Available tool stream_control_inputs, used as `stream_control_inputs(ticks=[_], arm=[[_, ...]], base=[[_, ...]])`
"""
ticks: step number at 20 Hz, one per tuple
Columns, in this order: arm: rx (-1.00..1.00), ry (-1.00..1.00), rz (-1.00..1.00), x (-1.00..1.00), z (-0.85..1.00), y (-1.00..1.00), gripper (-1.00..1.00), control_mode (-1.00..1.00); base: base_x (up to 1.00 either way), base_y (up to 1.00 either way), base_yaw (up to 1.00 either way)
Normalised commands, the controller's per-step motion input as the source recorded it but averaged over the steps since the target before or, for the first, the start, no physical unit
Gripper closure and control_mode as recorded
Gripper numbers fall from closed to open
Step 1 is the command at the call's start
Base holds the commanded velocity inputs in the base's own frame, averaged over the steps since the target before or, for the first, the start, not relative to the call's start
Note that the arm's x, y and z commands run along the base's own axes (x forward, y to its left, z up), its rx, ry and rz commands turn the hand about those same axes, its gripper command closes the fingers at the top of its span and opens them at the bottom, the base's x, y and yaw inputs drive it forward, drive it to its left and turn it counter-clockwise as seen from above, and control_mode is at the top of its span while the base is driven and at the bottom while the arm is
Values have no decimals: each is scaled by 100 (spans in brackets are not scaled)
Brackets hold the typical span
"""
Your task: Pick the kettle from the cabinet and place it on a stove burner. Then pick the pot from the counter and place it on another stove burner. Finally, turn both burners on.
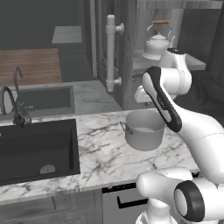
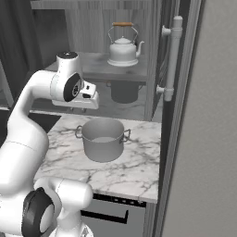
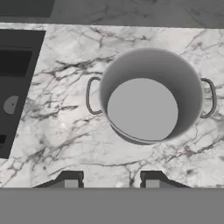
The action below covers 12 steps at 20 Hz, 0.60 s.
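While small silvery-white kettle with wooden-topped arched handle (image 2: 123, 50) sits on shelf inside tall grey wood-grain cabinet (image 1: 127, 39), no step counts as done — first pick not yet made. Wide matte grey metal pot with two side handles (image 3: 148, 97) stands on white veined marble surface (image 3: 61, 131), empty. My hand (image 3: 109, 180) hovers above pot, fingers part-spread, pinching nothing. Left, by my judgement: kettle to burner, pot to another burner, both burners on. Black sink (image 1: 35, 148) off to side.
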Motion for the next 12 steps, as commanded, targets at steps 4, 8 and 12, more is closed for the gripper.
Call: stream_control_inputs(ticks=[4,8,12], arm=[[0,-4,0,0,0,0,-100,-100],[0,0,0,0,0,0,-100,-100],[0,0,0,0,0,0,-100,-100]], base=[[0,0,0],[0,0,0],[0,0,0]])
